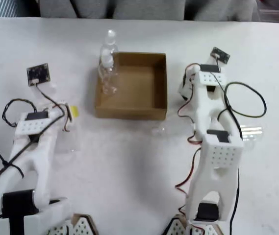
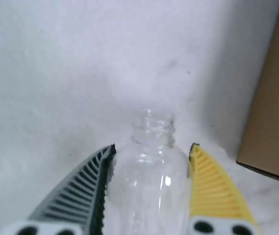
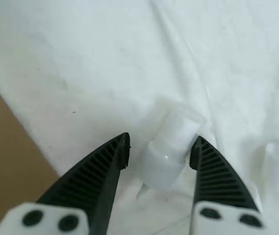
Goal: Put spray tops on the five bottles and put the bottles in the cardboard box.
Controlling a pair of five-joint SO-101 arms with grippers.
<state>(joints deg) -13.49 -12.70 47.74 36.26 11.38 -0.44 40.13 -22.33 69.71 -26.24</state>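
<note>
A clear bottle (image 2: 151,186) with a bare threaded neck sits between the grey and yellow fingers of my left gripper (image 2: 151,152), which touch its sides. In the high view that gripper (image 1: 69,115) is left of the cardboard box (image 1: 129,110). A white spray top (image 3: 171,147) lies on the table between the black fingers of my right gripper (image 3: 160,142); they stand open around it, with a gap on one side. That gripper (image 1: 184,90) is just right of the box. A capped bottle (image 1: 108,78) stands at the box's left wall, another (image 1: 111,43) behind it.
The table is covered with a white cloth (image 1: 129,166). Some clear parts (image 1: 249,132) lie right of the right arm. A small clear piece (image 1: 159,129) lies in front of the box. Cables loop beside both arms.
</note>
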